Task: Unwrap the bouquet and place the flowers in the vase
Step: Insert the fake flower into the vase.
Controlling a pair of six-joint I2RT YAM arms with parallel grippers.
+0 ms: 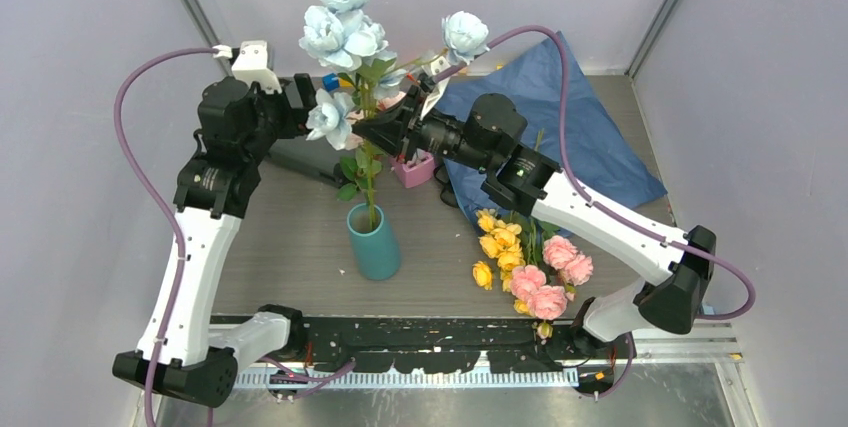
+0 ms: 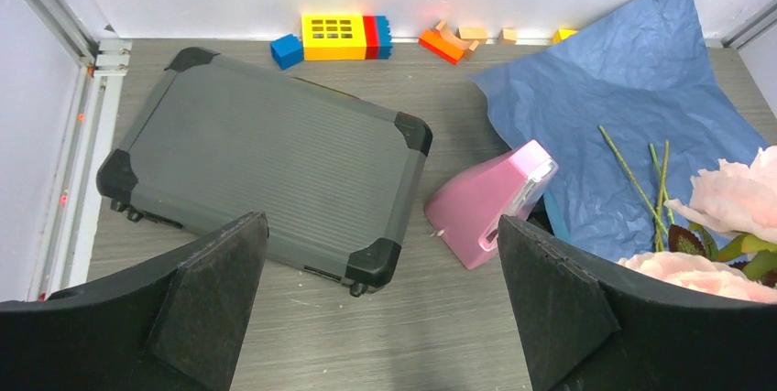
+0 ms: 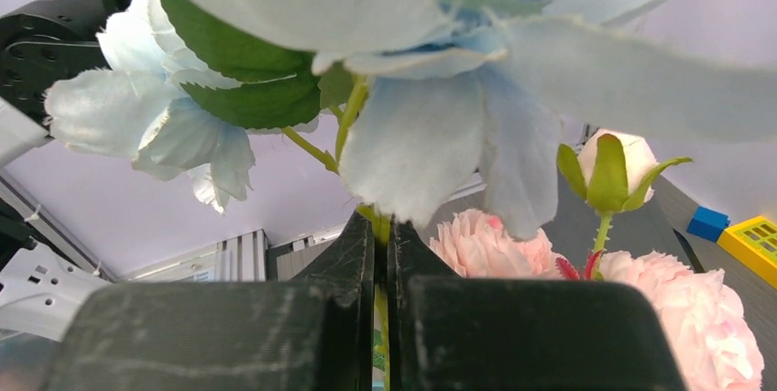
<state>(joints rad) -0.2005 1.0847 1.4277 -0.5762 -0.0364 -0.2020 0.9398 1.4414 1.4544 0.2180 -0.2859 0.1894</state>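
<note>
The right fingers (image 3: 353,258) clench the upright stem (image 1: 370,175) of the pale blue artificial flowers (image 1: 340,32) straight above the teal cylindrical vase (image 1: 374,242), its foot in the mouth; the left fingers (image 2: 215,272) spread empty above-left of that vase.

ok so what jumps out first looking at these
A tall spray of pale blue flowers stands in the teal vase at the middle of the table, its stem pinched by the right gripper. To the right of the vase, yellow and pink flowers lie flat on the table, with the crumpled blue paper spread behind them.
</note>
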